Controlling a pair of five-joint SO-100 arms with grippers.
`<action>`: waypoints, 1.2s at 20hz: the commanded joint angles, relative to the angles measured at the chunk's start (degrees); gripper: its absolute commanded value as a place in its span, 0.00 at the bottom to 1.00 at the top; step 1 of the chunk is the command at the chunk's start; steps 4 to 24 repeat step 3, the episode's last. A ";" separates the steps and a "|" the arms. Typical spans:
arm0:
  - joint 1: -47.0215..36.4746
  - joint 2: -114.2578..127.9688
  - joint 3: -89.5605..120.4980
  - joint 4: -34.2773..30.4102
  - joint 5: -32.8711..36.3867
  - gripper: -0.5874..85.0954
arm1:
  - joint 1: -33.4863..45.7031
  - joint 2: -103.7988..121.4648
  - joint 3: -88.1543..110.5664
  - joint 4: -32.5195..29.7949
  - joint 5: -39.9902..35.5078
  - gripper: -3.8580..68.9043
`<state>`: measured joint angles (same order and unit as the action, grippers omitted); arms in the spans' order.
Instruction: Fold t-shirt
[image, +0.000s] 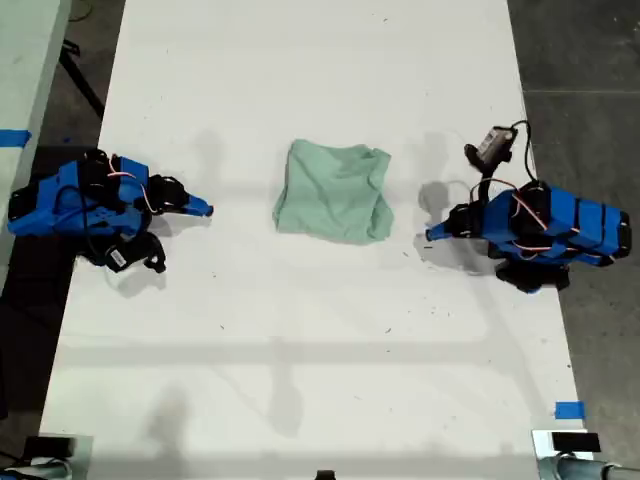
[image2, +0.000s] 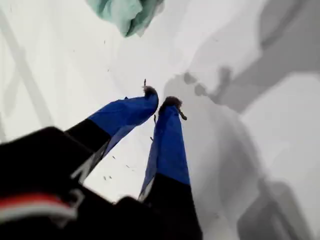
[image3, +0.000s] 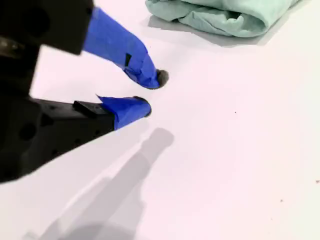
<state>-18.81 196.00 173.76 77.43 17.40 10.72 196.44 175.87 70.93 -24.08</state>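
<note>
The t-shirt (image: 335, 190) lies bunched and roughly folded in the middle of the white table, pale mint green. Its corner (image2: 127, 12) shows ahead of my first gripper (image2: 161, 98), which hovers above the table at the exterior view's left (image: 203, 209). That gripper's blue fingertips (image2: 149, 95) almost meet, with nothing between them. My second gripper (image3: 151, 92) sits at the exterior view's right (image: 432, 236), a short way from the t-shirt's rolled edge (image3: 225, 17). A narrow gap separates its blue fingers (image3: 127, 55), and nothing is held.
The white table (image: 320, 350) ends in dark floor on both sides of the exterior view. A small black device (image: 492, 146) on a cable lies behind the second arm. Blue tape (image: 569, 409) marks the table's near right corner in that view.
</note>
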 joint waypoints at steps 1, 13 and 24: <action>0.53 0.00 -0.35 0.26 -0.18 0.09 | 0.00 0.00 -0.35 -1.23 -9.58 0.11; 0.53 0.00 -0.35 0.26 -0.18 0.09 | 0.00 0.00 -0.35 -1.23 -9.58 0.11; 0.53 0.00 -0.35 0.26 -0.18 0.09 | 0.00 0.00 -0.35 -1.23 -9.58 0.11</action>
